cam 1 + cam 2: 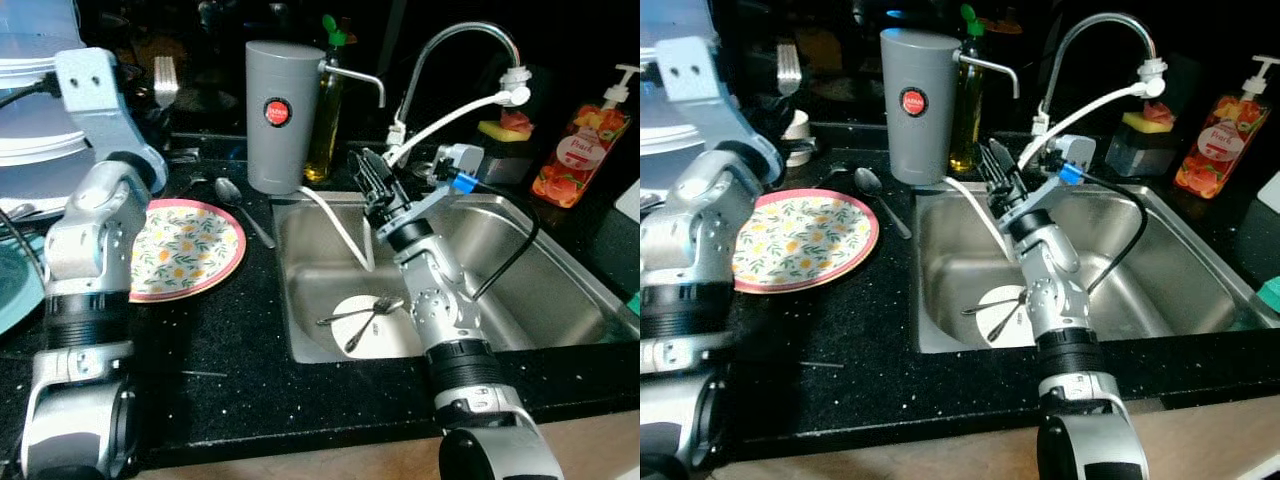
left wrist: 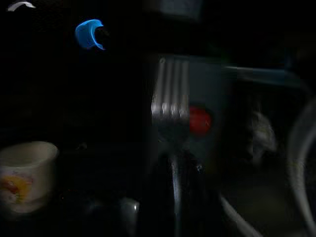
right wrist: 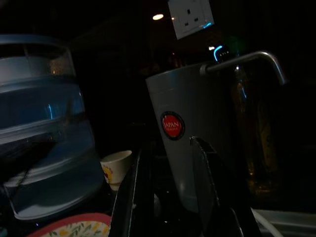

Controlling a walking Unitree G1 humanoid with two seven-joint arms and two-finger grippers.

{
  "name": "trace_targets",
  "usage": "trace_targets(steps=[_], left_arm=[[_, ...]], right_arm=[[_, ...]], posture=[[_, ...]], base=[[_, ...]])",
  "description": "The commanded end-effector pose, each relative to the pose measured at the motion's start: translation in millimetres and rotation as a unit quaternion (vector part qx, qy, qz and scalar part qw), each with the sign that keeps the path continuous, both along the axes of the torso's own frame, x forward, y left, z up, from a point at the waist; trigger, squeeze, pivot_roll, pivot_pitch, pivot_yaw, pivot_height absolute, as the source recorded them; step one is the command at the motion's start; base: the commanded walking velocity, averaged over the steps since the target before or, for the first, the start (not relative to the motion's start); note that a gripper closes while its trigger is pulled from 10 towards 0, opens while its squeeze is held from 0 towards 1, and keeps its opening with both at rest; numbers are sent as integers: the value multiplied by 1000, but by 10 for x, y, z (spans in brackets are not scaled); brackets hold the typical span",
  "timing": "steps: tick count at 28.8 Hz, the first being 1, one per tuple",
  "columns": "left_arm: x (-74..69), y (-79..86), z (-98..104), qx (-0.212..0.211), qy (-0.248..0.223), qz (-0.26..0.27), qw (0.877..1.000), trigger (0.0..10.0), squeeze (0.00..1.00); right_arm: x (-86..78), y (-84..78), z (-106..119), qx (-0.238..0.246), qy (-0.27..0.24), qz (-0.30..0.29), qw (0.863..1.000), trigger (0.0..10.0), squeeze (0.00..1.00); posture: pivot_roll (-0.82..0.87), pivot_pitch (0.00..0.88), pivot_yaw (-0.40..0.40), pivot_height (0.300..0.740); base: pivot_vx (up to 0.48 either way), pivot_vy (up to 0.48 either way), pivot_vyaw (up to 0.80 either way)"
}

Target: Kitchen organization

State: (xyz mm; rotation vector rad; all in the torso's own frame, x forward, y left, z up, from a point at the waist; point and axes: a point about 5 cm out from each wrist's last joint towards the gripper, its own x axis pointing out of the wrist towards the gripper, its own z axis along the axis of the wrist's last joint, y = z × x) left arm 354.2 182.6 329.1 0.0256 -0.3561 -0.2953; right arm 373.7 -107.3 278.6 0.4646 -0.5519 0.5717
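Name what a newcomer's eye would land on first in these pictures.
First the floral plate, on the dark counter left of the steel sink. Next the right gripper, raised over the sink's back-left corner beside the grey dispenser, jaws apart with nothing between them. Then the fork held upright in the left gripper, and the white plate with cutlery lying in the sink.

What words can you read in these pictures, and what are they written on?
"JAPAN": on the round red sticker of the grey water filter canister; the smaller line beneath is too blurred to read.
"Peach": on the orange soap pump bottle; its other print is too small to read.
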Motion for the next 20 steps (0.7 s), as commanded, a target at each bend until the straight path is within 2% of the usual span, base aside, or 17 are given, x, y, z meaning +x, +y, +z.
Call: trace_targets(steps=[1,2,3,4,5,6,7,10,11,14,15,18,20], left_arm=[[-96,-175,-4,69,-13,-74,995,1255,0],[-185,-259,-81,141,-15,-128,982,0,0],[-185,-259,-81,141,-15,-128,982,0,0],[-245,-294,-144,200,-16,-163,966,0,0],[-245,-294,-144,200,-16,-163,966,0,0],[-280,-299,-183,241,-17,-181,953,0,0],[-294,-283,-192,264,-22,-187,946,0,0],[-297,-274,-180,271,-32,-187,944,0,0],[-309,-283,-141,264,-55,-189,944,0,0],[-319,-286,-125,258,-62,-191,945,0,0],[-340,-306,-105,238,-72,-200,948,0,0],[-365,-321,-89,216,-79,-209,950,0,0],[-417,-345,-97,179,-83,-231,953,0,0]], right_arm=[[-23,-3,73,13,-3,4,1000,10000,0],[-42,32,104,19,0,12,1000,10000,0],[-42,32,104,19,0,12,1000,10000,0],[-54,58,123,29,7,18,999,10000,0],[-54,58,123,29,7,18,999,10000,0],[-66,72,135,39,13,22,999,10000,0],[-78,81,137,54,20,26,998,10000,0],[-95,88,126,72,28,29,997,10000,0],[-131,94,79,91,38,27,995,10000,125],[-143,96,61,94,41,25,994,10000,125],[-148,95,29,96,47,19,994,10000,0],[-152,90,-1,98,56,13,994,10000,0],[-172,109,-69,97,78,9,992,10000,0]], posture=[[79,38,-78,740],[79,38,-78,740],[79,38,-78,740],[79,38,-78,740],[79,38,-78,740],[81,37,-79,740],[83,38,-79,740],[86,39,-77,740],[95,39,-58,740],[99,39,-44,740],[101,36,-27,740],[101,36,-27,740],[107,29,-2,740]], base=[[0,0,0],[0,0,0],[0,0,0],[0,0,0],[0,0,0],[0,0,0],[0,0,0],[0,0,0],[0,0,0],[0,0,0],[0,0,0],[0,0,0],[0,0,0]])
